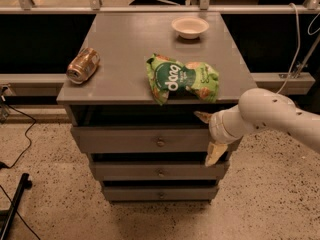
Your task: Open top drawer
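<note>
Top drawer: directly under the worktop, widest of the three grey fronts, small round knob at centre. Shows a dark gap between its upper edge and the worktop's underside. Looks shut, front roughly in line with the cabinet face.

End effector: at the right end of the top drawer's front, well right of the knob, on a white arm coming in from the right. Released, with fingers spread wide, one fingertip up at the dark gap above the drawer, the other down by the drawer's lower edge. Grasps nothing. Cannot tell whether either finger touches the wood.

Below: middle drawer and bottom drawer, each narrower, each with its own small knob.

On the worktop: a brown can lying on its side near the left edge; a crumpled green snack bag at the near edge, right of centre, above the end effector; a white bowl upright at the far side, well apart from both.

Speckled floor around the cabinet, black cable at the left.
</note>
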Action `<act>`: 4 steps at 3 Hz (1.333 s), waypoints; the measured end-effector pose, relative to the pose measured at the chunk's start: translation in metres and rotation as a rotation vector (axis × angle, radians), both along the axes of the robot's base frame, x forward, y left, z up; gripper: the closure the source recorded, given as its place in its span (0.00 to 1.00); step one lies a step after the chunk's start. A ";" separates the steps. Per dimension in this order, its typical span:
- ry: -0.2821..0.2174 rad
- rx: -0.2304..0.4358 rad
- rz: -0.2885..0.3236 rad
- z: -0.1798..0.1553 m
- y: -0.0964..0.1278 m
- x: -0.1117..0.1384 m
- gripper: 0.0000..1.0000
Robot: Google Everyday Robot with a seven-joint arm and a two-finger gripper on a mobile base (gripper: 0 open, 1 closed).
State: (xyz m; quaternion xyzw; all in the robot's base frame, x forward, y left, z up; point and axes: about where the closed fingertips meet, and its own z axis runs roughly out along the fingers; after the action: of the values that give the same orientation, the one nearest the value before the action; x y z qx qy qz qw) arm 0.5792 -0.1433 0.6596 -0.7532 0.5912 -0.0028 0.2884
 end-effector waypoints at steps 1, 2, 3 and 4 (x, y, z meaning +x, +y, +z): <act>0.024 0.001 -0.014 -0.015 0.002 0.007 0.18; 0.044 -0.003 -0.004 -0.017 0.007 -0.005 0.42; 0.066 -0.010 0.007 -0.010 0.010 -0.033 0.60; 0.077 -0.006 0.020 -0.002 0.011 -0.051 0.45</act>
State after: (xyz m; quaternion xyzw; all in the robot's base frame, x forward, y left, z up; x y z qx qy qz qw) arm 0.5280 -0.1324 0.6576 -0.7595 0.5942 0.0275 0.2633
